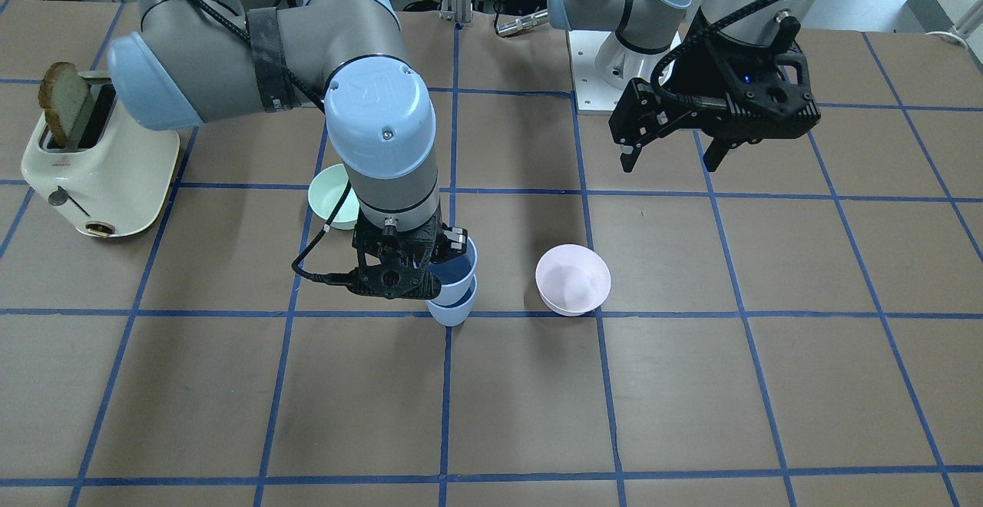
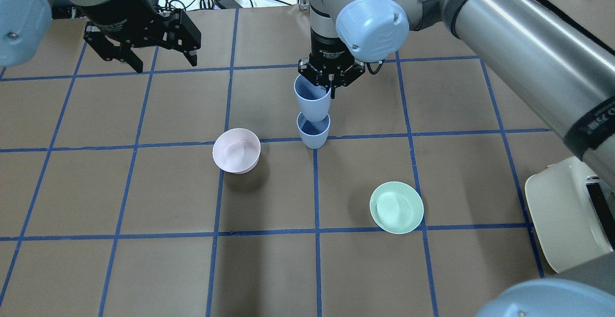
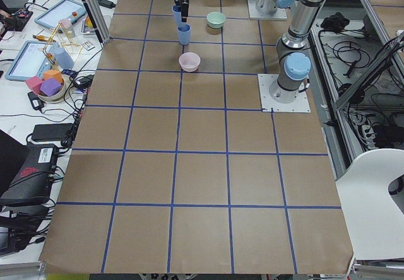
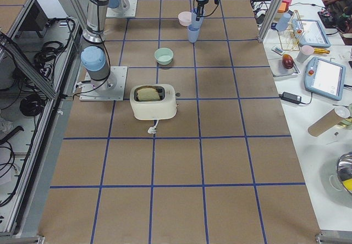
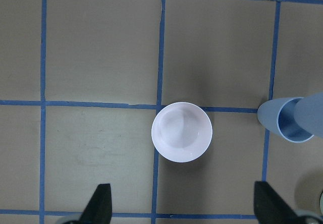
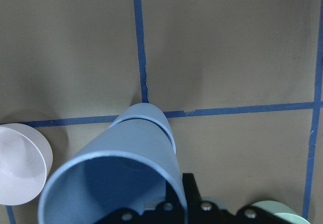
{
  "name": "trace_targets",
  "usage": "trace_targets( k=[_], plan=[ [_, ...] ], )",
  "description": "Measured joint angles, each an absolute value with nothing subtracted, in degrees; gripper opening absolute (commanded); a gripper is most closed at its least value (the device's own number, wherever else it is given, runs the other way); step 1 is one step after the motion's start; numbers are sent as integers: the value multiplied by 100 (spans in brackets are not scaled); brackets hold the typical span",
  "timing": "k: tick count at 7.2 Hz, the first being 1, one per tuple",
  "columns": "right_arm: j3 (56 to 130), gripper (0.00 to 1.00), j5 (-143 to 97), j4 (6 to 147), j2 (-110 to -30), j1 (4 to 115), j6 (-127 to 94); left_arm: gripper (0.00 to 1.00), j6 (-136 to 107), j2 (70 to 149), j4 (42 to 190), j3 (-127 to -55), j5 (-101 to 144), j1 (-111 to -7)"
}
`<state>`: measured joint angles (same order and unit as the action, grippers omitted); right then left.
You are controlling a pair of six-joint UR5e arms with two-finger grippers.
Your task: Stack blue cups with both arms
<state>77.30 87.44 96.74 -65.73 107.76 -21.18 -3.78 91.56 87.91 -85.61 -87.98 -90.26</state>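
- Brown surface (image 2: 144,187) marked with a grid of blue tape lines carries everything
- upper blue cup (image 2: 312,98) hangs in the air, mouth up and tilted, with its base at the mouth of the other cup; whether the base has gone inside cannot be told from the overhead view, though the right wrist view shows the lower rim ringing it
- lower blue cup (image 2: 313,132) stands upright on the surface at a crossing of two tape lines, its dark blue inside partly showing
- right gripper (image 2: 330,88) is closed narrow on the upper blue cup, pinching its rim on the side away from the pink bowl, one finger inside the cup and one outside
- right arm (image 2: 519,43) reaches in over the surface and points the right gripper straight down
- pink bowl (image 2: 236,150) sits upright near the lower blue cup, on the robot's left of it, not touching
- mint-green bowl (image 2: 396,207) sits upright on the robot's right, nearer the robot, apart from both cups
- left gripper (image 2: 164,63) hovers above the surface well apart from the cups, fingers spread wide and holding nothing; its wrist view looks down on the pink bowl
- cream toaster (image 1: 100,161) with a slice of bread (image 1: 63,104) sticking out of its slot stands far out on the robot's right
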Motion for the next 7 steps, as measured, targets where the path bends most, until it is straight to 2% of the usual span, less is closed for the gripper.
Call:
trace_targets(
  k=[5, 6, 7],
  plan=[
    [7888, 0, 8682, 9700, -6557, 10775, -2109, 100, -378, 9132, 8825, -8561, -8798, -9026],
    [7925, 15, 8667, 9711, -6561, 10775, -2109, 100, -378, 9132, 8830, -8561, -8798, -9026],
    [7938, 45, 8659, 9723, -6559, 10773, -2109, 100, -378, 9132, 8832, -8562, -8798, -9026]
  ],
)
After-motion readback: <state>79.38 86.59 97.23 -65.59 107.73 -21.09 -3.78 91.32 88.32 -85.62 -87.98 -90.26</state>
